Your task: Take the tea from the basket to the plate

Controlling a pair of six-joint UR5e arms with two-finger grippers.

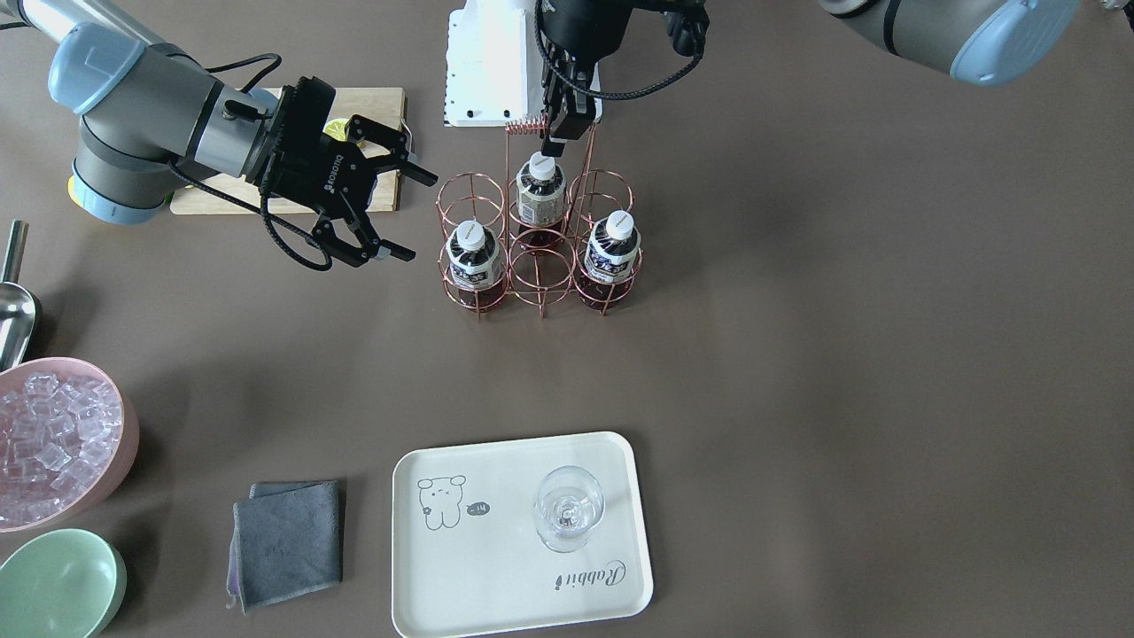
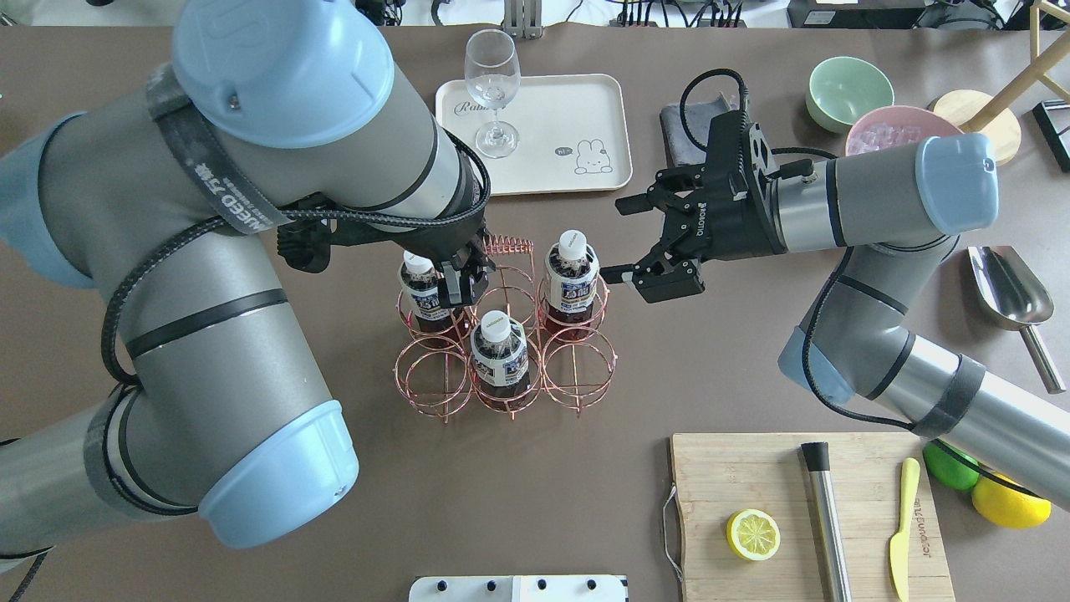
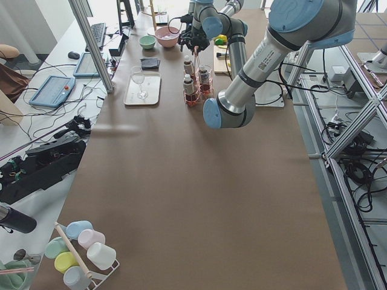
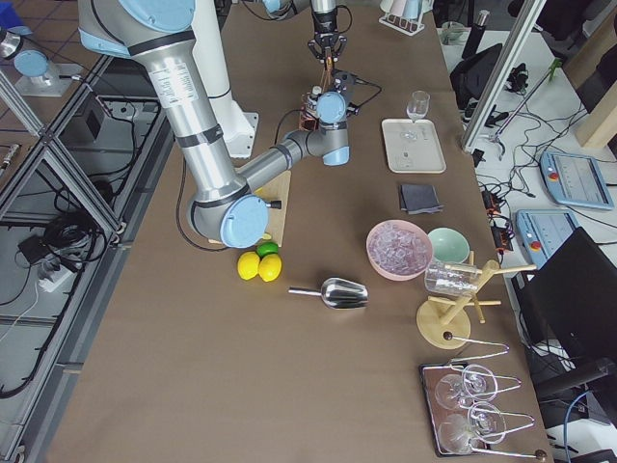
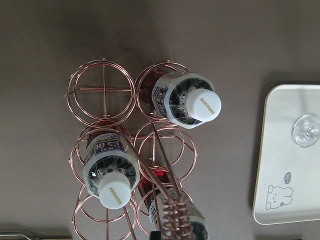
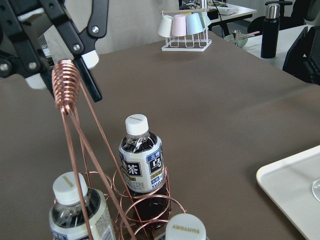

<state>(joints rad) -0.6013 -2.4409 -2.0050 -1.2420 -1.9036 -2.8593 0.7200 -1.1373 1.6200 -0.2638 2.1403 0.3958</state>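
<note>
Over the table (image 2: 736,368), right end effector (image 2: 619,240) gapes wide beside basket (image 2: 508,246).

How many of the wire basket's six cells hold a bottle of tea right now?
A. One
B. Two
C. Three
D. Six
C: three white-capped tea bottles stand in the basket, and its other three cells are empty.

Robotics laboratory, left arm (image 2: 209,251) and right arm (image 2: 878,217) at a brown-covered table (image 3: 193,181), aluminium-profile frame (image 3: 94,45), teach pendant (image 3: 51,90), keyboard (image 3: 97,33), floor cables (image 3: 351,175).
</note>
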